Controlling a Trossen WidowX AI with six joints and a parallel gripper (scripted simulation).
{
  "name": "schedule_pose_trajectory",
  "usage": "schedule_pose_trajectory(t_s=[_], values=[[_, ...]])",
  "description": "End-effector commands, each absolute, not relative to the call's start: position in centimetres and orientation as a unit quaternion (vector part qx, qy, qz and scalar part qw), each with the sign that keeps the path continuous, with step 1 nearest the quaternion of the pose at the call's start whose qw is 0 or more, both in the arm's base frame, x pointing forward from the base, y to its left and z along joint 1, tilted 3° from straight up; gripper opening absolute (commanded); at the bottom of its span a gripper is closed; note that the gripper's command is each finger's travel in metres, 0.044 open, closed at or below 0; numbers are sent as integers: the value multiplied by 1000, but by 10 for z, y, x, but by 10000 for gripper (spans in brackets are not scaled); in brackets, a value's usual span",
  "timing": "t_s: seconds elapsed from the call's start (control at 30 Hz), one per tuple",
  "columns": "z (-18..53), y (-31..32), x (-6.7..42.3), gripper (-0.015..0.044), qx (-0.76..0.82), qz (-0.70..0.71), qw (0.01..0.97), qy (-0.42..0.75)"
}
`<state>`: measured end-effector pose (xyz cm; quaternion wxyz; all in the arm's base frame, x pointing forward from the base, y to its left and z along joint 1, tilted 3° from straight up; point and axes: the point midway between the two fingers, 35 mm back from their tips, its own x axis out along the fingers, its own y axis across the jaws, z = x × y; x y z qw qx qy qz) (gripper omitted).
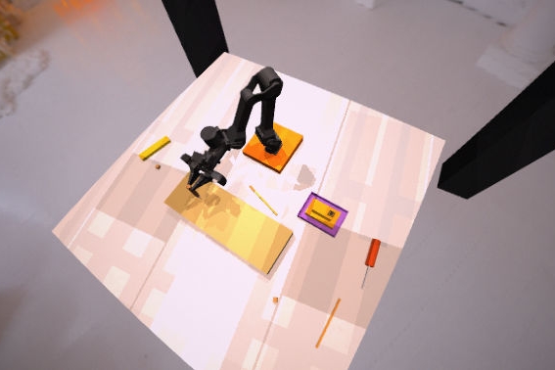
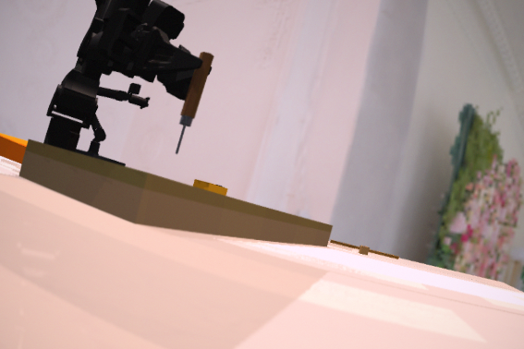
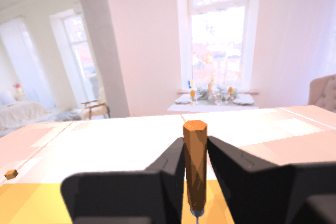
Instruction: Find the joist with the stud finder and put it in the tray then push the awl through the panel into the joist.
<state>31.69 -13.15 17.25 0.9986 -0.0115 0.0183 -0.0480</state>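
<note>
My gripper is shut on the awl, around its brown-orange handle. The awl's thin metal shaft points down, nearly upright, and a gap shows between its tip and the floor panel. The gripper is over the panel's left end in the top view. The yellow stud finder lies in the purple tray, right of the panel in the top view. The joist is hidden, and no hole can be made out in the panel.
In the top view, a red-handled tool and a thin orange stick lie at the right. A thin yellow stick lies between panel and orange base. A yellow bar and small cube lie left; another cube lies in front.
</note>
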Motion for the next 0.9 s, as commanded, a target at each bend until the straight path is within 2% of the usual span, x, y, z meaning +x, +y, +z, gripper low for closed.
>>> schedule_pose_trajectory(t_s=[0.0,0.87], values=[[171,-132,317,0,-10,-50,999,17],[149,-133,318,0,-10,-50,999,17]])
